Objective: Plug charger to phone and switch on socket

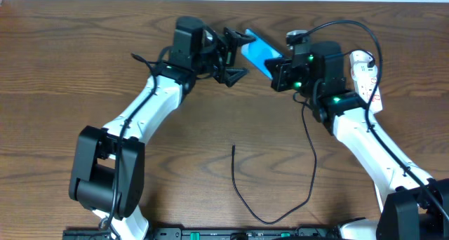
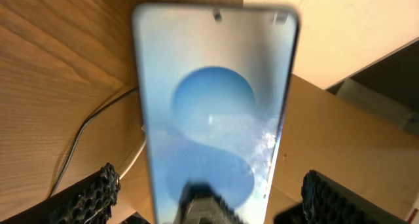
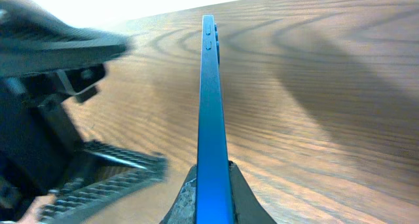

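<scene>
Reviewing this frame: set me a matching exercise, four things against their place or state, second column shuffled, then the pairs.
Things:
1. phone
2. charger
3. socket
4. left gripper

Place or state:
A. open, facing the screen
B. lying loose on the table, plug tip free
C. white, beside the right arm
D. clamped on edge in the right gripper

Pairs: 1-D, 2-B, 3-C, 4-A

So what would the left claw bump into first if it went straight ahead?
The phone. It sits right in front of the left claw, between its open fingers, held by the right claw. How close is hard to tell.
</scene>
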Action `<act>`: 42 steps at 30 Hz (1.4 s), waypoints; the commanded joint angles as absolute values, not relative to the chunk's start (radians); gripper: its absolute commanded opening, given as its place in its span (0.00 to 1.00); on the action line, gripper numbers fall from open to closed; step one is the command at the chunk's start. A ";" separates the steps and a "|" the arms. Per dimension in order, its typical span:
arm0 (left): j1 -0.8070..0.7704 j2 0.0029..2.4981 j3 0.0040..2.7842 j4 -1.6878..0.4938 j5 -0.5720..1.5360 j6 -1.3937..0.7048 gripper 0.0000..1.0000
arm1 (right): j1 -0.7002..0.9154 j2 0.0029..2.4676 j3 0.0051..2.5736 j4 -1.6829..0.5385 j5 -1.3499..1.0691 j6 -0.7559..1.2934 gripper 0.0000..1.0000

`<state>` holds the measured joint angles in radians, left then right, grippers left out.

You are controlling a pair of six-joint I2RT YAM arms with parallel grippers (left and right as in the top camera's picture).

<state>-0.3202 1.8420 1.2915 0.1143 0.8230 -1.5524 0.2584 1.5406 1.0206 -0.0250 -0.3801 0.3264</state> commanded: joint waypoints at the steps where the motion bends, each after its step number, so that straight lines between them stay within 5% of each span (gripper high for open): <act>1: -0.273 1.806 1.319 0.118 0.932 -1.550 0.90 | 0.222 1.538 1.044 -0.010 -0.403 0.364 0.01; 15: -0.118 1.806 1.319 0.118 1.011 -1.493 0.90 | 0.197 1.538 1.044 0.057 -0.478 0.921 0.01; 18: -0.109 1.806 1.319 0.118 1.011 -1.494 0.99 | 0.198 1.538 1.044 0.057 -0.482 1.079 0.01; 24: -0.108 1.806 1.319 0.118 1.002 -1.493 1.00 | 0.203 1.538 1.044 0.072 -0.500 1.361 0.01; 42: -0.126 1.807 1.319 0.257 0.888 -1.419 1.00 | 0.372 1.538 1.044 0.257 -0.321 1.662 0.01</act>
<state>-0.1131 1.8301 1.2915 0.2520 0.9268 -1.4097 0.3508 1.5440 1.0206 0.2237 -0.3733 1.6176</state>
